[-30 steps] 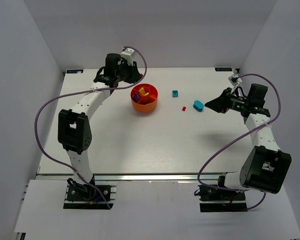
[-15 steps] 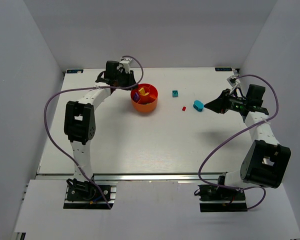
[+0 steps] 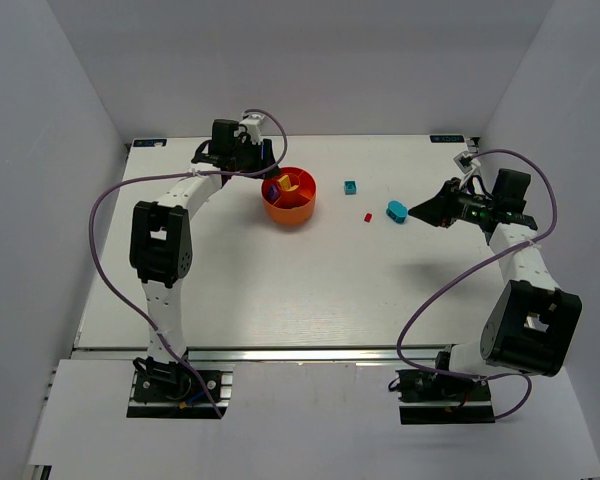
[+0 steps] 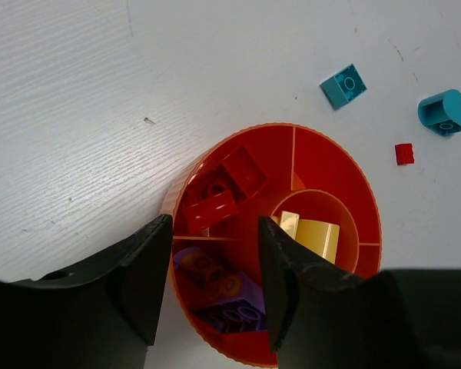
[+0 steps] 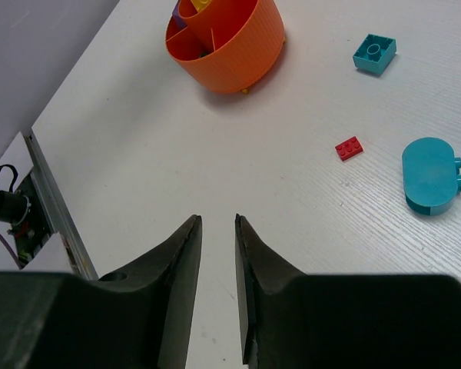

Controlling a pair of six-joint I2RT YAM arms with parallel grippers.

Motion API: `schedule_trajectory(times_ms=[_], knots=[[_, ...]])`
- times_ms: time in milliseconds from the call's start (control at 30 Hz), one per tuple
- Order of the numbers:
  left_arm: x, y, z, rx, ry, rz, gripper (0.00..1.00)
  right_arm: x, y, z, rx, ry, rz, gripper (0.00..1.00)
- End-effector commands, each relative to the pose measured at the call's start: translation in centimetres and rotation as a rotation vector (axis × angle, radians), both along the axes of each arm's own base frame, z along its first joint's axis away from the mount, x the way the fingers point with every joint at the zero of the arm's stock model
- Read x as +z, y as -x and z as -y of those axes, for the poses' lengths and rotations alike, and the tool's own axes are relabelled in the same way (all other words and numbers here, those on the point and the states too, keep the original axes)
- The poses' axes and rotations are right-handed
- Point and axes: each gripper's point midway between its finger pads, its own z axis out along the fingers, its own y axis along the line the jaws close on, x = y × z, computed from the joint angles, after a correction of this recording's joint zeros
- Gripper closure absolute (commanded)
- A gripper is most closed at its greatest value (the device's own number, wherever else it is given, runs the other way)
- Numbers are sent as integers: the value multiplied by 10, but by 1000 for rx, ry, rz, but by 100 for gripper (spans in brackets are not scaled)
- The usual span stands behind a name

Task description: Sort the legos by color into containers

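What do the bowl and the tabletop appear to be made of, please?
Bowl: likely moulded plastic, matte orange with a finely ribbed outer wall. Tabletop: unclear, perhaps painted or laminated board; white, with a fine wood-like grain and small scuffs.

No legible txt, labels, brands or nos. anywhere in any view, bar the small dark labels with white lettering at the table's far corners.
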Motion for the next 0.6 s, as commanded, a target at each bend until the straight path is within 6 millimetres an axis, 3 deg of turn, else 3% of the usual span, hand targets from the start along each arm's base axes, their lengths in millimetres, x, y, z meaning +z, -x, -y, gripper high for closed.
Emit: schedule_trajectory(times_ms=[0,133,200,233,267,333,367,400,433,467,533,567], knots=[[25,-5,3,-10,10,51,41,5,-2,2,6,7,20,70],[42,-7,2,3,20,88,41,5,-1,1,13,7,24,68],[55,-9,-2,37,25,112,43,5,0,-1,37,28,56,59],[72,-5,-5,54,33,141,45,5,4,-4,59,26,61,55],[86,-10,-16,108,32,180,49,4,5,-6,81,31,75,41],[97,-6,-31,171,40,208,59,-2,5,-14,135,97,131,28],[128,3,-43,212,52,264,65,-13,7,-20,158,116,87,23],[137,7,-52,267,56,281,75,-13,3,-26,177,155,105,20],[142,15,-62,299,62,293,78,-22,-3,-30,173,224,102,20],[155,35,-73,330,88,325,78,-32,-8,-31,167,258,80,20],[165,58,-78,348,118,354,70,-47,-26,-33,86,377,43,23],[161,85,-87,365,137,340,64,-51,-39,-38,48,408,51,36]])
